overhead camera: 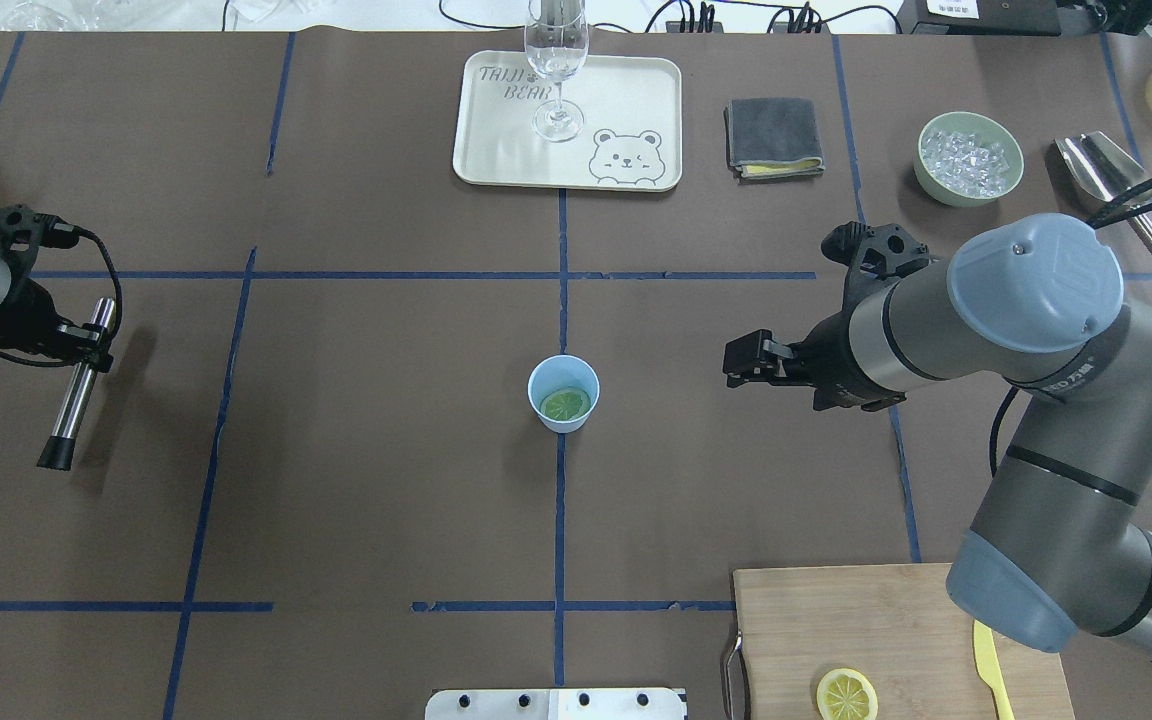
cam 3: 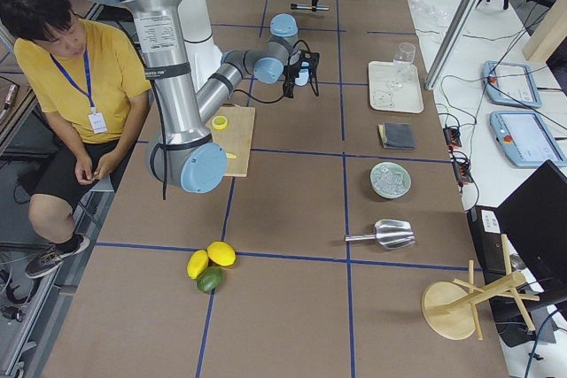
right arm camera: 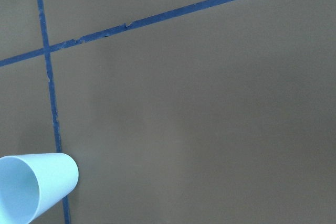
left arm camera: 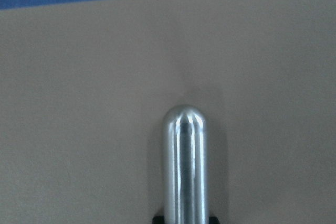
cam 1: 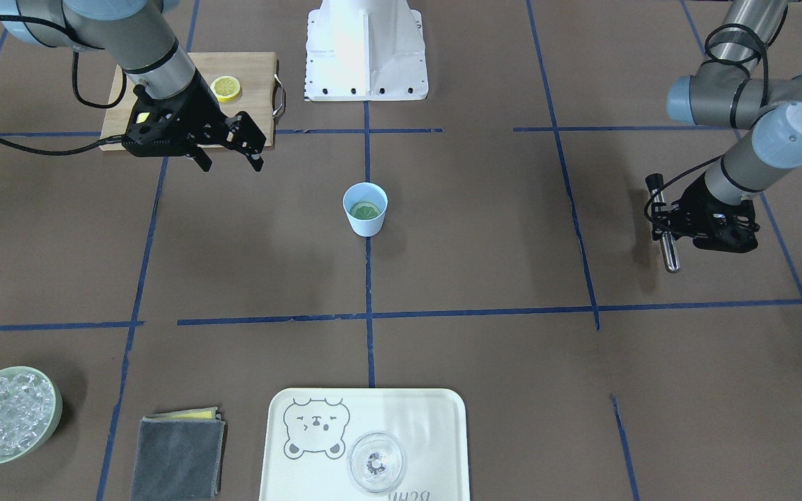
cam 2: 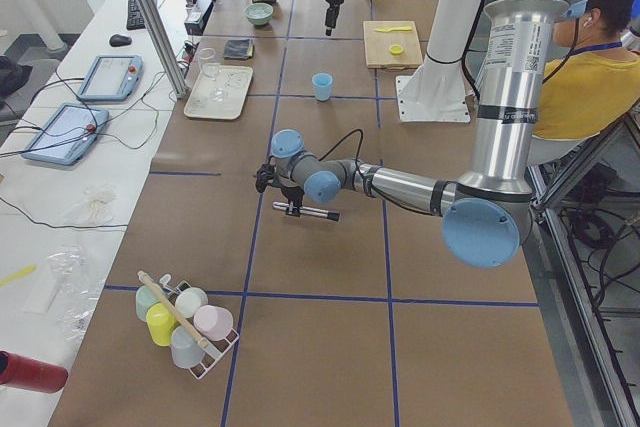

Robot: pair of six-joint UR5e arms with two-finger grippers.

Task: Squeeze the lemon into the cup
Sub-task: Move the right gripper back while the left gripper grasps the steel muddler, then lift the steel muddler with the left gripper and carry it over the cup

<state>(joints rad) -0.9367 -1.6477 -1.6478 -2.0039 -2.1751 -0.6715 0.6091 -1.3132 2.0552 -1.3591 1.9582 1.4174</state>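
Mid-bench: small light-blue plastic cup upright, thin round green lemon slice flat inside. Right gripper spread, empty, off cup's right-edge side. Left gripper pinching polished steel rod near left edge. Task looks still under way.

From the right gripper, bare table runs straight to the cup's open mouth; the cutting board lies just behind.

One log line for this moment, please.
lemon: inside cup | right gripper: open, empty, apart from cup | left gripper: holding metal rod
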